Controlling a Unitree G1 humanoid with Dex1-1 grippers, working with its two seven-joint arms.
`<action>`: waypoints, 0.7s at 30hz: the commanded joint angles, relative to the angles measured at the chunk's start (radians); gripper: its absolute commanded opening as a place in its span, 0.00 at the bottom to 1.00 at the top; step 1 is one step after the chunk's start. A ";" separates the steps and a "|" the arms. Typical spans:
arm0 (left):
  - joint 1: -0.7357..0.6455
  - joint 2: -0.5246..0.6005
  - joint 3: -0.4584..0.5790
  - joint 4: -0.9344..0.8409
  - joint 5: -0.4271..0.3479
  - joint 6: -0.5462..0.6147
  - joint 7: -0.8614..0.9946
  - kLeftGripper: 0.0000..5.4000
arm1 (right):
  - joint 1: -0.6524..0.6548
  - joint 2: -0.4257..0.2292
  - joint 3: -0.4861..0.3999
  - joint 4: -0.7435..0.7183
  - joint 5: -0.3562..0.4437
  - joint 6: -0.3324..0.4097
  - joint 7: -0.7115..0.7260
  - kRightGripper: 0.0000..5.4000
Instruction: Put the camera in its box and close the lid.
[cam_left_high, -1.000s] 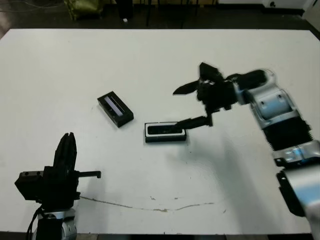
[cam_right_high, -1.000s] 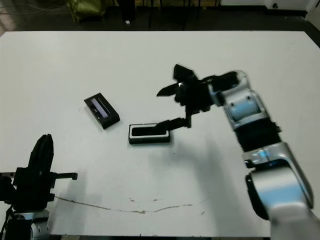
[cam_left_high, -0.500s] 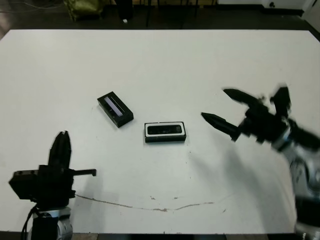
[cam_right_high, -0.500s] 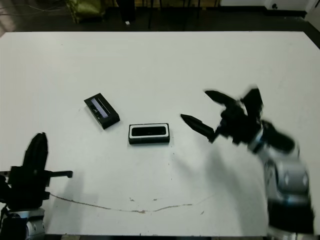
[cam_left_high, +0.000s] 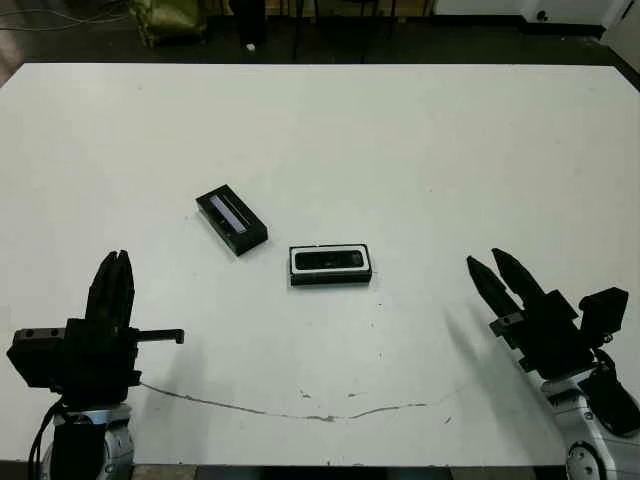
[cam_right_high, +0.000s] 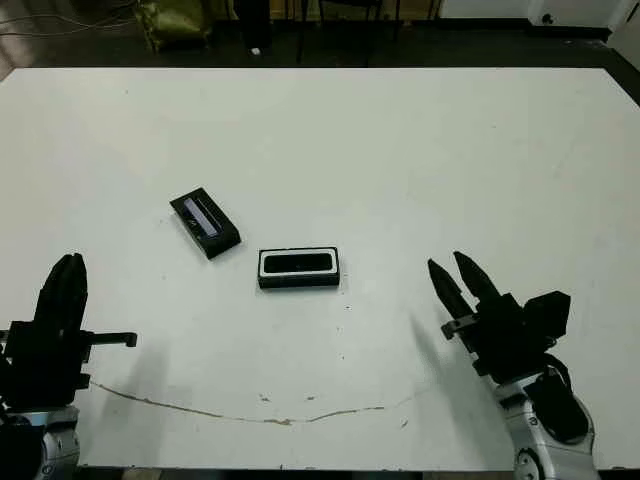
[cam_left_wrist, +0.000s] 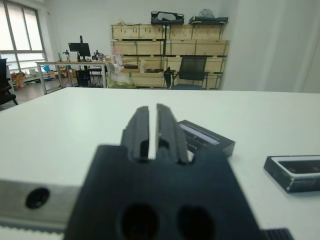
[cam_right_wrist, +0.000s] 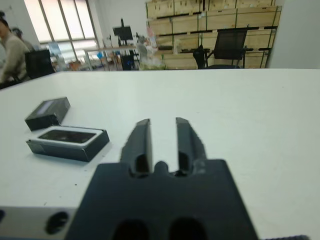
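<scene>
Your left gripper (cam_left_wrist: 153, 131) hangs over the white desk (cam_left_wrist: 60, 120), its jaws nearly together with only a thin slit between them. Just past them lies the lid (cam_left_wrist: 209, 139), and beside it the box (cam_left_wrist: 294, 172), which runs out of the picture.

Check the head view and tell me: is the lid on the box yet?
No, the lid lies on the table apart from the box, whose top is uncovered with the camera showing inside.

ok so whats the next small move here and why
Probably the left tool should reach toward the lid. The camera already lies inside its box, the lid sits apart on the table, nearer the left arm, and neither tool holds anything.
</scene>
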 joint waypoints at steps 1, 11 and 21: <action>0.001 0.025 0.012 -0.046 -0.008 0.062 -0.004 0.00 | -0.001 0.001 0.009 0.039 0.010 -0.030 0.001 0.00; -0.224 0.380 0.157 -0.098 -0.145 0.329 -0.231 0.00 | -0.021 -0.014 0.037 0.038 -0.001 -0.035 -0.049 0.00; -0.785 0.630 -0.094 0.024 -0.026 0.722 -0.334 0.00 | -0.023 -0.032 0.032 0.008 0.012 -0.034 -0.074 0.00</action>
